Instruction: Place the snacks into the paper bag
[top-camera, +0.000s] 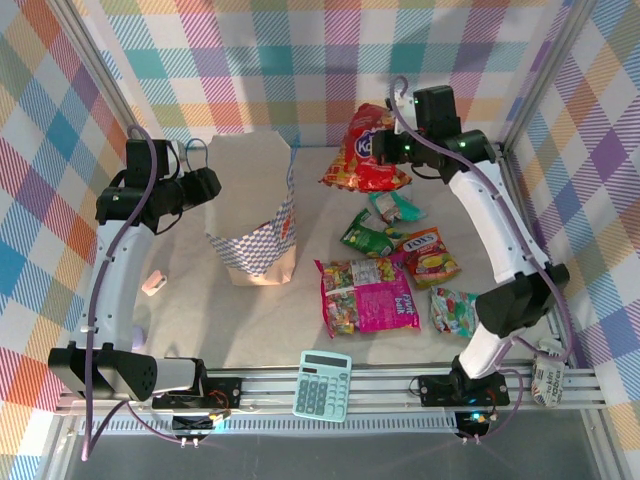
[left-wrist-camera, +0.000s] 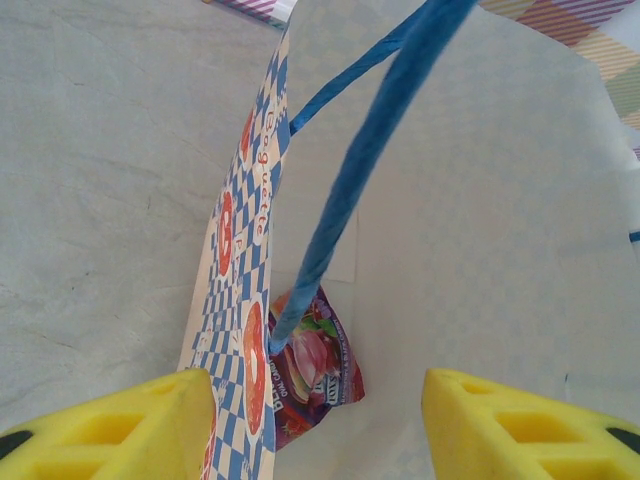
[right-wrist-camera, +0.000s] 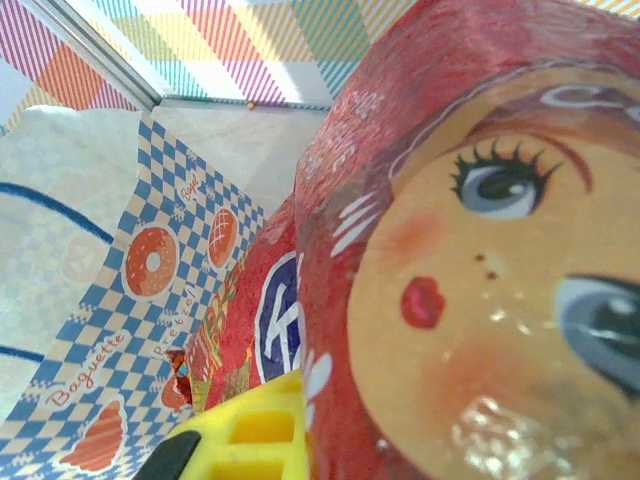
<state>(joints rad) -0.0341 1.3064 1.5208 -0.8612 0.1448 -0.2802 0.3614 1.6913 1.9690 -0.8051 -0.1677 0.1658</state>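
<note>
Right tool (top-camera: 395, 150) is clenched on the red-orange packet (top-camera: 372, 150), which we judge is lifted clear of the surface (top-camera: 200, 300). The paper bag (top-camera: 255, 240) stands well to that tool's left. Left tool (top-camera: 205, 185) is released, with its jaws straddling the bag's rim and blue cord handle (left-wrist-camera: 370, 150). A purple packet (left-wrist-camera: 315, 365) lies in the bag bottom beneath it. We judge the packets light, glossy, slippery and air-puffed, so pinch a flat sealed edge, never the belly. The magenta packet (top-camera: 365, 295) lies on the surface, towards the right tool's base.
</note>
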